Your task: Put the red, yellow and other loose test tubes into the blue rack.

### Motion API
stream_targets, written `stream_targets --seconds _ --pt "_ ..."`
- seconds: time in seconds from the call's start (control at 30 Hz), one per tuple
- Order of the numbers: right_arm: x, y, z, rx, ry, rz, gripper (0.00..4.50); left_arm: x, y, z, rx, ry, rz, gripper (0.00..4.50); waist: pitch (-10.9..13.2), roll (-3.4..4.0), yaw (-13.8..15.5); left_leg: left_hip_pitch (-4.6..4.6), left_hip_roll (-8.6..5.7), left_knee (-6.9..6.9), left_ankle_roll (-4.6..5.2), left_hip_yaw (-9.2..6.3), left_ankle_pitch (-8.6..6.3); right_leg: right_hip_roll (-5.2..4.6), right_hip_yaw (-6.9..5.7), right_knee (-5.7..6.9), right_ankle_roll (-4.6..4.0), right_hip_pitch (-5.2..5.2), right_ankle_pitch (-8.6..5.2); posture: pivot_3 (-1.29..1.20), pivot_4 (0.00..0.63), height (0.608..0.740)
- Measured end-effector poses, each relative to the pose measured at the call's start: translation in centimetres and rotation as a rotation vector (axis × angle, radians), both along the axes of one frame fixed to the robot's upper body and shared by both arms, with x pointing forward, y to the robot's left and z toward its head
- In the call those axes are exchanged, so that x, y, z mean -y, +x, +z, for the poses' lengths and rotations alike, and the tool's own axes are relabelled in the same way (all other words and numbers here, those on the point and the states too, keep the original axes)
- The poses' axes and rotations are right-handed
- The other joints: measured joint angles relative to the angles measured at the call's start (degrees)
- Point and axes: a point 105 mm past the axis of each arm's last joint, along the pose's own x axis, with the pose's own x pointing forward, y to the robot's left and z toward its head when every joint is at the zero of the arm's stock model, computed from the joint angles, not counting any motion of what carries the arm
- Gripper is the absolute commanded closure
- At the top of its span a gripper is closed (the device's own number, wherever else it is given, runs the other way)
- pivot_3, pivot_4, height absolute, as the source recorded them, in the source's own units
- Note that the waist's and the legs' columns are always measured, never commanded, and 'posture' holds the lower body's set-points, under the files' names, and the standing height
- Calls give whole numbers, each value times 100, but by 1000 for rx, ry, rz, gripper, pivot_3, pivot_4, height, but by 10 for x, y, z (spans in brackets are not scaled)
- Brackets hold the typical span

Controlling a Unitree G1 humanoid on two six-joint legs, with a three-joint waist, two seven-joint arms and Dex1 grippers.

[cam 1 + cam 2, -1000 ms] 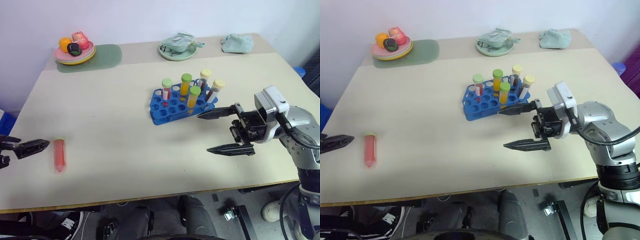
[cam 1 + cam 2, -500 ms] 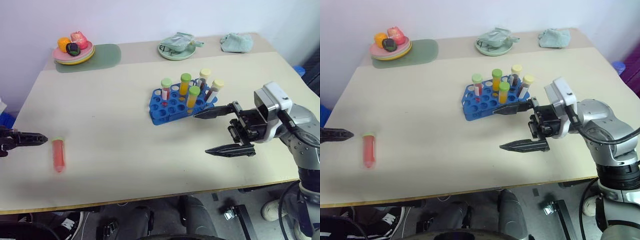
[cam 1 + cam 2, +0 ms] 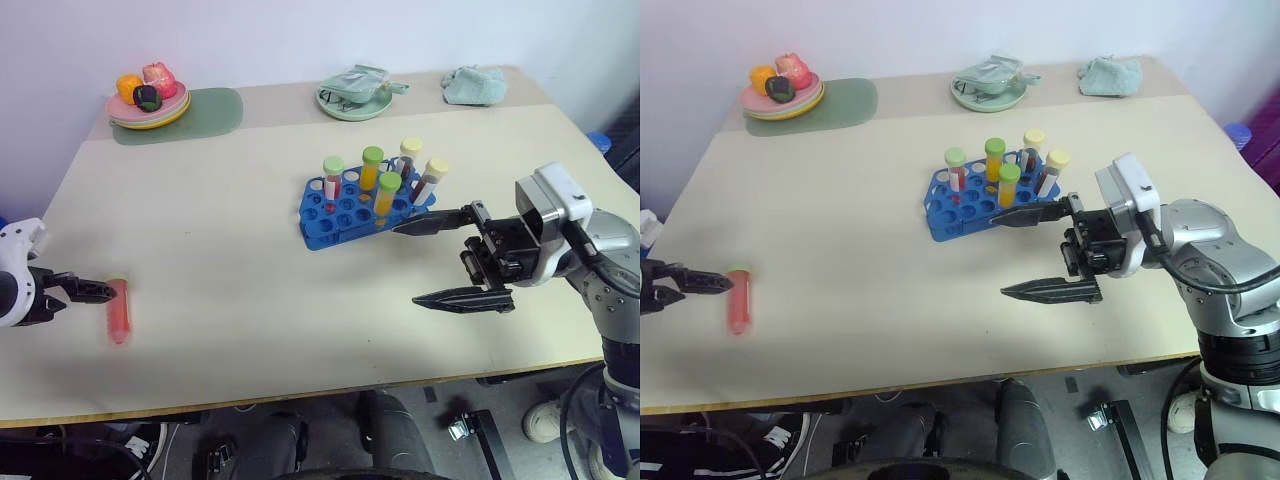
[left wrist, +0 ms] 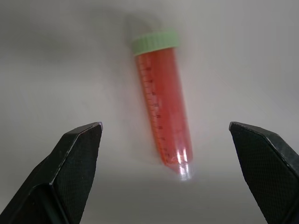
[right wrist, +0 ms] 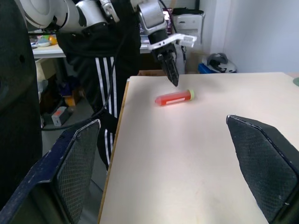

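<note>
Beige tabletop [image 3: 220,260] carries one loose red test tube [image 3: 117,308] near its left edge, well apart from the blue rack [image 3: 350,210]. Left gripper [image 4: 166,135] is spread wide above it (empty); right gripper [image 3: 455,258] likewise. A skewed closure could roll the tube away.

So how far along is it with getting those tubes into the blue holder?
Five capped tubes already stand in the blue rack. One red tube with a green cap lies loose on the table. The left gripper hangs open over it, not touching. The right gripper waits open and empty beside the rack. Left: grasp and rack it.
</note>
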Motion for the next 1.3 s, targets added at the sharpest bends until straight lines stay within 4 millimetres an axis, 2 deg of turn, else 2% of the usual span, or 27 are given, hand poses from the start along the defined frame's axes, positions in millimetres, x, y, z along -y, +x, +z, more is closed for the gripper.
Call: stream_targets --seconds 0.37,0.53,0.87,0.97,1.1,1.17,1.3 --pt "1 2 -4 -2 -9 -27 75 -1 -5 -21 -104 -14 -3 0 -1 -2 5 -1 -1 2 0 -1 0 -1 0 1 0 1 0 0 150 740" --pt "2 3 -7 -8 -7 -38 75 9 5 -31 -96 -43 -30 0 -2 -2 8 -2 -2 6 0 -1 0 -2 0 1 0 2 0 0 150 740" --pt "2 3 -6 3 -5 -46 75 10 6 -43 -116 -43 -29 0 -2 -2 12 0 -2 7 0 -1 0 -3 0 2 1 4 0 0 150 740" --pt "2 3 -6 3 -5 -48 0 9 7 -45 -119 -28 -28 899 -5 3 13 1 -2 7 0 0 0 -3 0 3 1 4 0 0 150 740" --pt "2 4 -6 6 -9 -51 0 6 7 -47 -126 -7 -14 2860 -5 3 35 1 -5 11 1 0 0 -6 0 3 1 6 0 0 150 740" --pt "2 4 -6 7 -9 -52 0 6 8 -47 -122 -5 -12 3663 -6 3 59 1 -7 12 1 -1 0 -7 0 3 1 7 1 0 150 740" --pt "2 5 -6 8 -9 -57 0 9 11 -47 -106 -17 -19 3687 -6 3 136 1 -7 14 1 0 0 -7 0 3 1 9 1 0 150 740"
